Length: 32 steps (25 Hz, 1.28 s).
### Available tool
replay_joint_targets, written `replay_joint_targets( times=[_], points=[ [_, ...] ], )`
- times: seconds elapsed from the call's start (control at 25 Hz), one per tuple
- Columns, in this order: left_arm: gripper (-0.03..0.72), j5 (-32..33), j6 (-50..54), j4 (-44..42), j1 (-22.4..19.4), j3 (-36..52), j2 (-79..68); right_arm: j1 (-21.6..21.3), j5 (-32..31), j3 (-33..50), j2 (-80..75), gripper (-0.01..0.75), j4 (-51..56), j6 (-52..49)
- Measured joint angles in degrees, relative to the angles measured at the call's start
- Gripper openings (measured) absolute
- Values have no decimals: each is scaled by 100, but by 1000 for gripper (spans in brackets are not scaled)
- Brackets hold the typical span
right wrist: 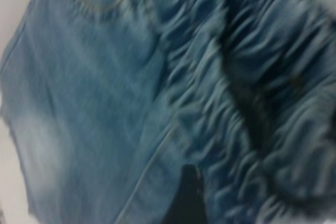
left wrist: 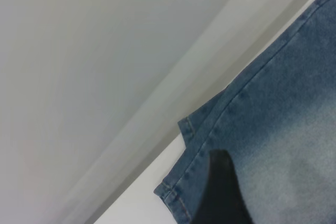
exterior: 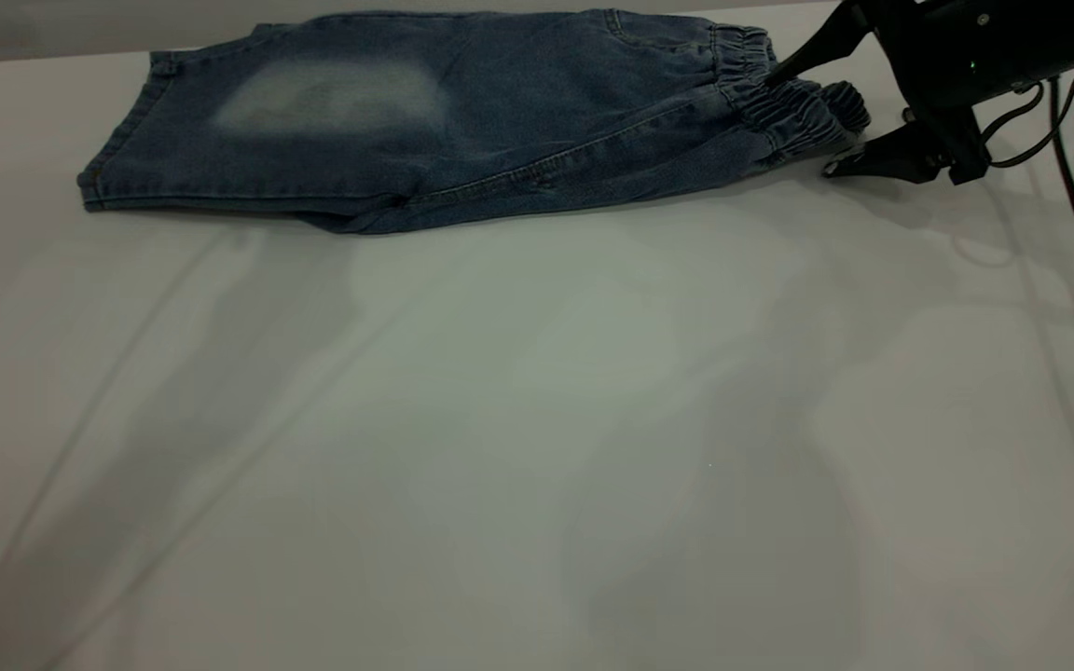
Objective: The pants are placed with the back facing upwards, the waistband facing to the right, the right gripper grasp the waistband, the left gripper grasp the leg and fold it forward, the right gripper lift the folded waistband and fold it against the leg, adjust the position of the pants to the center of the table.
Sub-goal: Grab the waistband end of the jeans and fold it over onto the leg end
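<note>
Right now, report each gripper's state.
Right gripper: open, jaws either side of the waistband.
Left gripper: over the pants, open.

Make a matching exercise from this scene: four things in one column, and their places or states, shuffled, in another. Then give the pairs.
Things:
1. blue denim pants
2. gathered elastic waistband
3. black right gripper
4. faded pale patch

Places or states:
A. open, jaws either side of the ruffled edge
B. bunched at the garment's right end
C. lying folded at the white table's far edge
D. on the upper layer, toward the hem at the left

Pairs: 1-C, 2-B, 3-A, 4-D
</note>
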State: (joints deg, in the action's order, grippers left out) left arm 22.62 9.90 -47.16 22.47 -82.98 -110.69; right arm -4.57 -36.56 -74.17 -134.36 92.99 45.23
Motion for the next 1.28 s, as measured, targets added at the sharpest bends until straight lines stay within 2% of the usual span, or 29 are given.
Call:
replay_joint_targets(
  times=[0.36, 0.48, 0.6, 0.76, 0.8, 1.28],
  points=[
    [482, -5, 0, 50, 0, 0, 0, 0, -397, -367, -354, 587, 173, -13],
    [477, -39, 0, 87, 0, 8, 0, 5, -404, -400, -410, 547, 209, -8],
    [470, -124, 21, 171, 0, 70, -27, 5, -392, -400, -410, 433, 405, -12],
    [468, -185, 21, 254, 0, 70, -188, 0, -652, -400, -410, 148, 722, -6],
    [468, -197, 21, 254, 0, 70, -229, 0, -717, -400, -410, 108, 722, 4],
    [468, -843, 134, 432, 67, 303, -910, -49, -2156, -400, 167, 106, 671, 676]
  ],
)
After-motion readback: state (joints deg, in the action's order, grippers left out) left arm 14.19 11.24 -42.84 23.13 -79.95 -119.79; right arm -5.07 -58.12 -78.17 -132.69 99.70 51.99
